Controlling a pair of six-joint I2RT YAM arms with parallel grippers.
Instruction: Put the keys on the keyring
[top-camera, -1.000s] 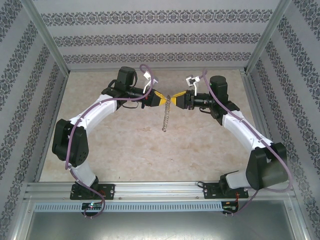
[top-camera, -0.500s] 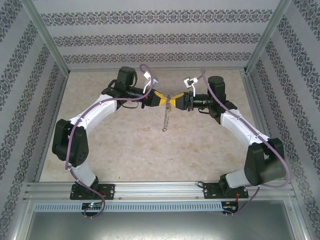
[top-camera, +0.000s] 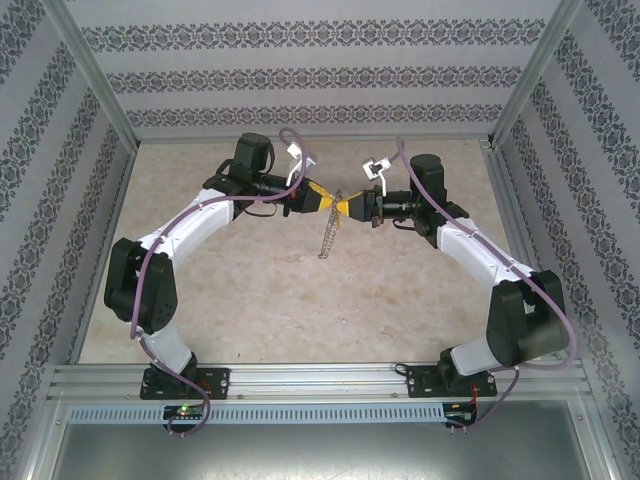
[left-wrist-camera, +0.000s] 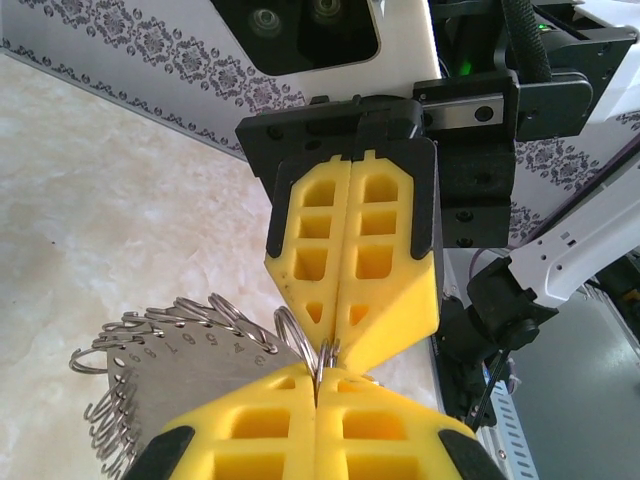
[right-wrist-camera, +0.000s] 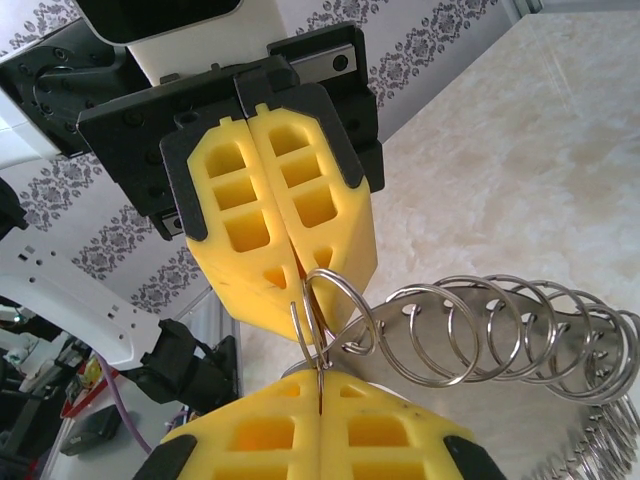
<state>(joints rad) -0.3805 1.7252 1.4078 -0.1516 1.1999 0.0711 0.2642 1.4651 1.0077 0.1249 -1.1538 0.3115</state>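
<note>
Top cam overhead, far; wrist cams close-up, facing each other.

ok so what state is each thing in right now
keyring: held up in the air, hanging down
left end effector: shut, pinching its top ring
right end effector: shut on the same ring, tip to tip with the left one

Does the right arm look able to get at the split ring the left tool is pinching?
Likely yes: right tool meets left tool tip to tip on that split ring, nothing between them.
</note>
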